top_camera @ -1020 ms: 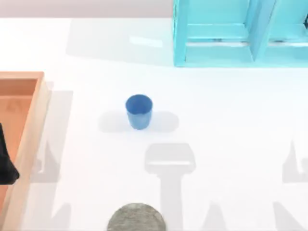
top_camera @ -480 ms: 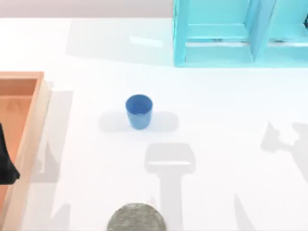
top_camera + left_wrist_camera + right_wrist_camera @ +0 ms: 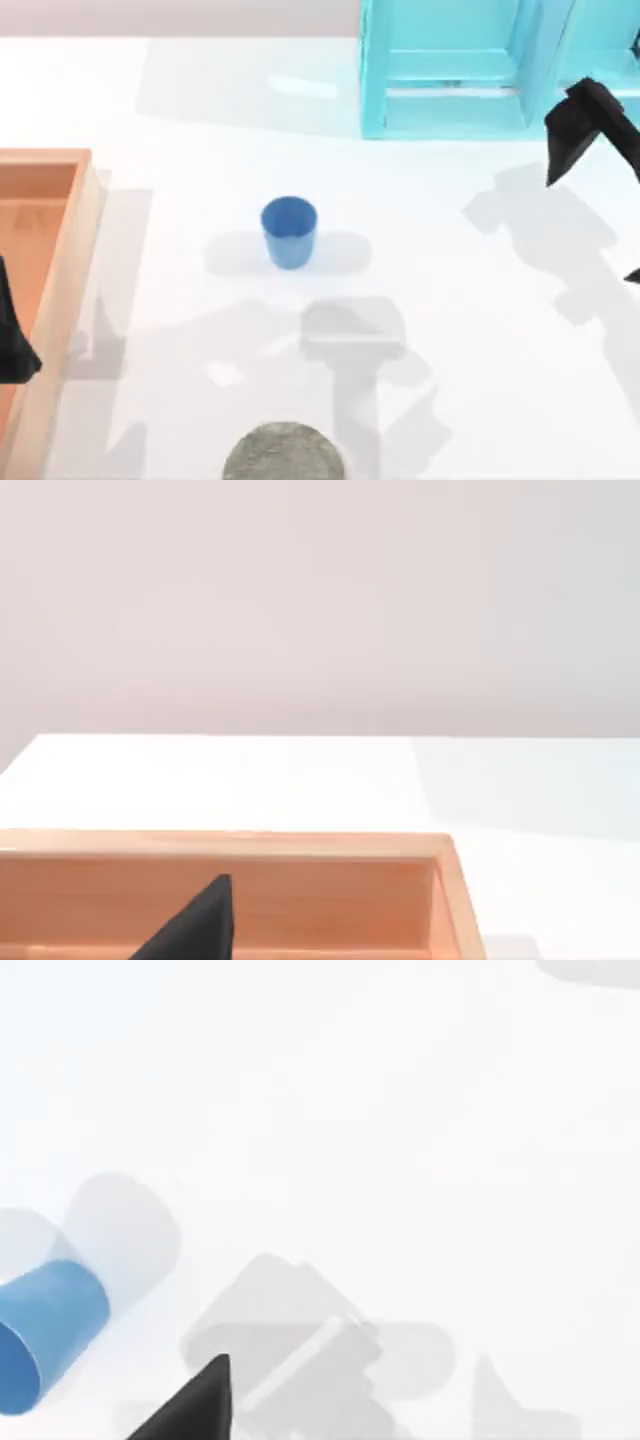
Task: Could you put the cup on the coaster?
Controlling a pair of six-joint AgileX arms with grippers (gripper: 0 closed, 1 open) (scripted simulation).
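Cup upright on the worktop, coaster well apart from it, both end effectors away from the cup.

At the far left you see the left end effector (image 3: 12, 340) parked over the wooden tray (image 3: 62, 290); you cannot tell whether its fingers are apart. Left of centre the blue cup (image 3: 289, 231) stands upright, with the grey coaster (image 3: 283, 453) at the near edge. At the right, the right end effector (image 3: 585, 130) hangs before the turquoise shelf unit (image 3: 450, 70), grip unclear.
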